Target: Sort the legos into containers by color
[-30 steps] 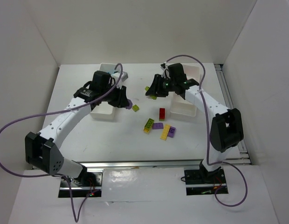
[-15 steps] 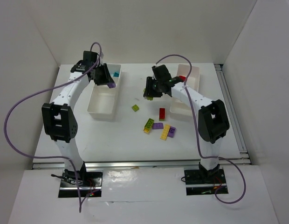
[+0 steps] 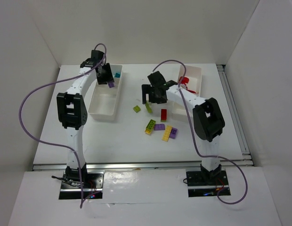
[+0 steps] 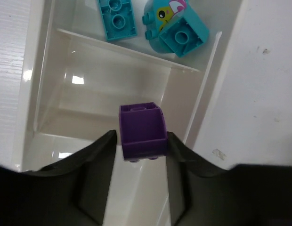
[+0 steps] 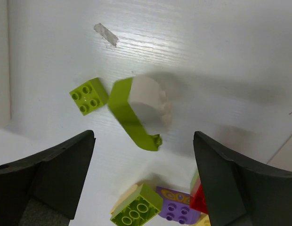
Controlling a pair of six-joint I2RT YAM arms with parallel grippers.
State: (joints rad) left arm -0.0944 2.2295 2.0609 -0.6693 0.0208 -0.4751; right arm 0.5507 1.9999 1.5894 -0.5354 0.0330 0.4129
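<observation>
Open tabletop (image 3: 117, 141) around brick cluster (image 3: 160, 127)

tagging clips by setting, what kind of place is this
Probably a robot lab test cell: white table boxed in by blank panels, left arm and right arm bolted at its near edge, toy bricks and trays.

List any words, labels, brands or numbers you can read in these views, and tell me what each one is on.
No readable text in any view.
Teal rounded brick, in the tray: a printed picture in yellow, pink and white, no letters.
Purple brick, loose on the table: yellowish marks on one face, too blurred to read.
Lime green brick: any embossing on its studs is too small to read.
</observation>
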